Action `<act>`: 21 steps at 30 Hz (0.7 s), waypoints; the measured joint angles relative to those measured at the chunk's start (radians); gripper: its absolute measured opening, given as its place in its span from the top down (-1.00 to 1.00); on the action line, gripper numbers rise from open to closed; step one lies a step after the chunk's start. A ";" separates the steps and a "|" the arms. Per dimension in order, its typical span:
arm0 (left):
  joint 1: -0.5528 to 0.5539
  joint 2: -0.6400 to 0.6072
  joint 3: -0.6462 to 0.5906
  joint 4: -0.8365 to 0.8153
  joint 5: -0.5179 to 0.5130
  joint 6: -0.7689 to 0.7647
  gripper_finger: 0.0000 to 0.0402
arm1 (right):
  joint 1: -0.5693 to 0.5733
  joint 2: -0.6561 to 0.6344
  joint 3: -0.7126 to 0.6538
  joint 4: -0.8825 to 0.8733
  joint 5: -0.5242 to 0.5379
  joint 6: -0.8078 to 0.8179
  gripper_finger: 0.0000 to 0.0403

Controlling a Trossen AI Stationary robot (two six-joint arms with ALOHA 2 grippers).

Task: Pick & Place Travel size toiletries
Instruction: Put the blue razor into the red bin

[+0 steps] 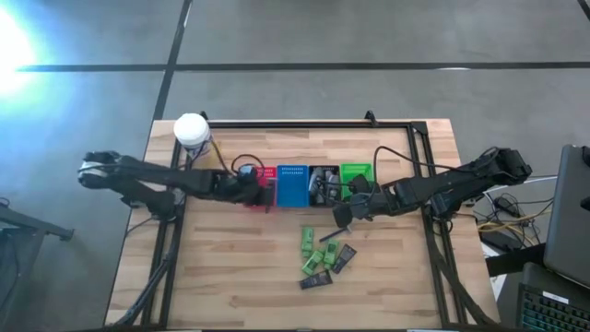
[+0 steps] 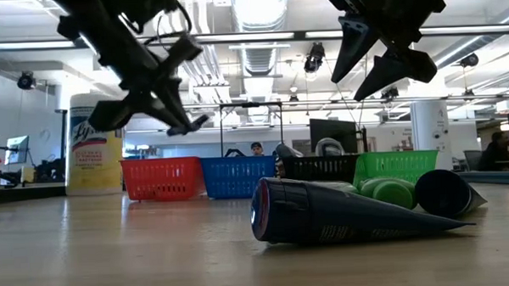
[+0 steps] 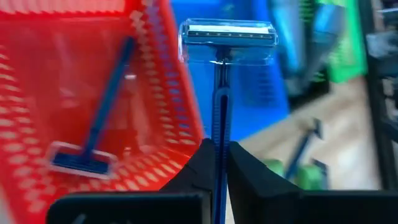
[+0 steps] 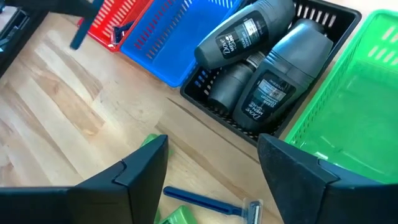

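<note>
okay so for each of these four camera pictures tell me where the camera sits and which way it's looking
High view: above the table, looking straight down; both arms, four baskets, toiletries pile.
Low view: at tabletop height, looking level across; left gripper and right gripper hang from above.
Left wrist view: on the left arm, fingers clamping a blue razor beside the red basket.
Right wrist view: on the right arm, open fingers over the table in front of the baskets.
Shared: both wrist views show the red basket.

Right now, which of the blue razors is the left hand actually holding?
The blue-handled razor with the clear head cover, pinched by its handle in the left hand. Another lies inside the red slotted basket; a third rests on the wooden table.
</note>
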 joint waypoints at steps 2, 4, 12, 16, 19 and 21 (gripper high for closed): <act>0.033 0.006 0.000 -0.022 0.000 0.015 0.90 | 0.000 0.000 0.000 0.001 0.001 0.000 -0.24; 0.064 0.012 -0.002 -0.073 -0.004 0.046 0.90 | 0.000 0.000 0.000 0.001 0.001 0.000 -0.26; 0.147 0.018 -0.045 -0.098 -0.007 0.067 0.84 | 0.005 0.000 0.000 0.000 -0.002 -0.001 -0.34; 0.159 0.020 -0.047 -0.103 -0.006 0.105 0.61 | 0.005 0.000 0.000 0.000 -0.021 -0.019 -0.38; 0.159 0.019 -0.047 -0.104 -0.002 0.105 0.44 | 0.005 0.000 0.000 0.000 -0.028 -0.019 -0.41; 0.159 0.019 -0.047 -0.105 0.015 0.105 0.35 | 0.005 0.000 0.000 0.000 -0.031 -0.019 -0.43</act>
